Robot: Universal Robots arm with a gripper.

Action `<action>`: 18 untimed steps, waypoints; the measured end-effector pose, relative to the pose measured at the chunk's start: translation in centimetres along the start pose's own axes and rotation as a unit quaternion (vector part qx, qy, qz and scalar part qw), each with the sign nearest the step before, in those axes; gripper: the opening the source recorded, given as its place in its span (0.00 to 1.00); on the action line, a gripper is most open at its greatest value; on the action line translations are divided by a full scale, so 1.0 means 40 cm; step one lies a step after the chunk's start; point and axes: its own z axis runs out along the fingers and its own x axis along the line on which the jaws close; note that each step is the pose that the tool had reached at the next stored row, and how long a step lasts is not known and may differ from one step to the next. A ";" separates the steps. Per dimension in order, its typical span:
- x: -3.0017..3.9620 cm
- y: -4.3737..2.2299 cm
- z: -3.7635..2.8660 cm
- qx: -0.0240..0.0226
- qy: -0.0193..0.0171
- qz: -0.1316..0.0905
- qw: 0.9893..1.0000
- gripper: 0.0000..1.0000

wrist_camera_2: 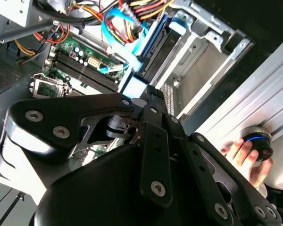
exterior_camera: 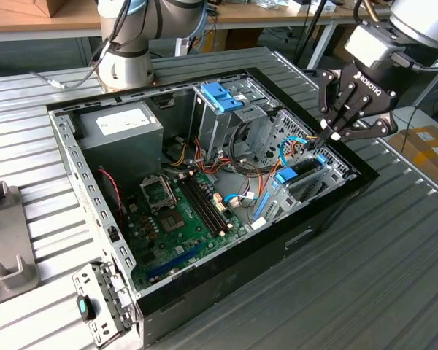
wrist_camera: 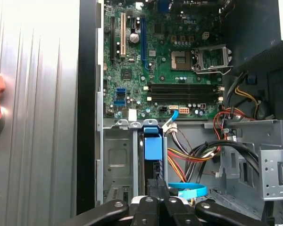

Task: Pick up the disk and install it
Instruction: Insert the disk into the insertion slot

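While it hangs over the far corner of the case, claw (exterior_camera: 328, 135): fingers pressed together to one tip, a thin cable pinched between them.
Claw, first wrist view (wrist_camera: 158, 188): tips closed, directly above the top edge of the disk.
Contact: tips and disk look very close; touching or apart cannot be told.
Disk (wrist_camera: 151, 143): standing on edge in the bay (wrist_camera: 117, 160), blue rail uppermost, beside the case wall.
Disk, exterior view (exterior_camera: 299, 171): blue-railed slab low in the bay, inside the case (exterior_camera: 328, 211) at the exterior view's right.
Step in hand: judged to be cable handling; the disk is in its slot, not carried.
Next move calls for: a lift of the cable, claw kept shut.
Surroundings: board (wrist_camera: 170, 61) beyond the bay; case rests on a ribbed table (exterior_camera: 394, 277).
Person: a hand (wrist_camera_2: 243, 150) rests on a round knob at the table edge.
Hidden: the disk's flat faces and its depth in the bay.
Obstructed: in the second wrist view the claw's own body covers the tips.
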 end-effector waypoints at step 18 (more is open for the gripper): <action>-0.013 -0.102 -0.001 -0.012 0.000 0.001 1.000 0.10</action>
